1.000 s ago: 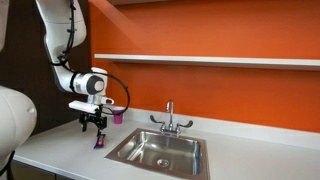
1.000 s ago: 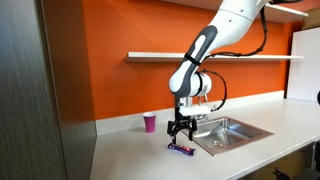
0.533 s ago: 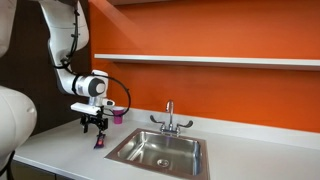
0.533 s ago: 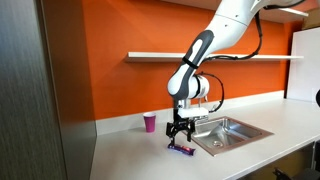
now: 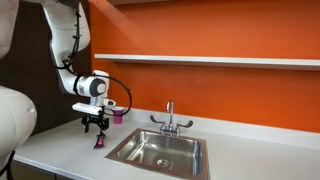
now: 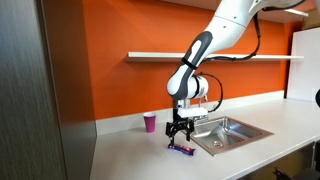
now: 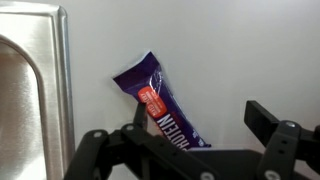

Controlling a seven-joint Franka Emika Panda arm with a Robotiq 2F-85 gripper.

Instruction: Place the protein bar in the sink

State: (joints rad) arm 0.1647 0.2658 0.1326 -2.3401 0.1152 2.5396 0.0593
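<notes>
The protein bar [image 7: 160, 100], a dark purple wrapper with a red label, lies flat on the white counter beside the sink's steel rim [image 7: 62, 80]. It also shows in both exterior views [image 5: 98, 143] [image 6: 181, 150]. My gripper [image 7: 195, 125] is open and empty, hovering just above the bar with its fingers on either side of the bar's lower end. It also appears in both exterior views [image 5: 95, 126] [image 6: 180, 133]. The sink [image 5: 160, 151] [image 6: 228, 132] is a steel basin with a chrome two-handled faucet [image 5: 170, 119].
A small pink cup stands on the counter against the orange wall [image 5: 118, 116] [image 6: 150, 123]. A white shelf [image 5: 200, 60] runs along the wall above. The white counter [image 5: 60, 155] extends around the sink.
</notes>
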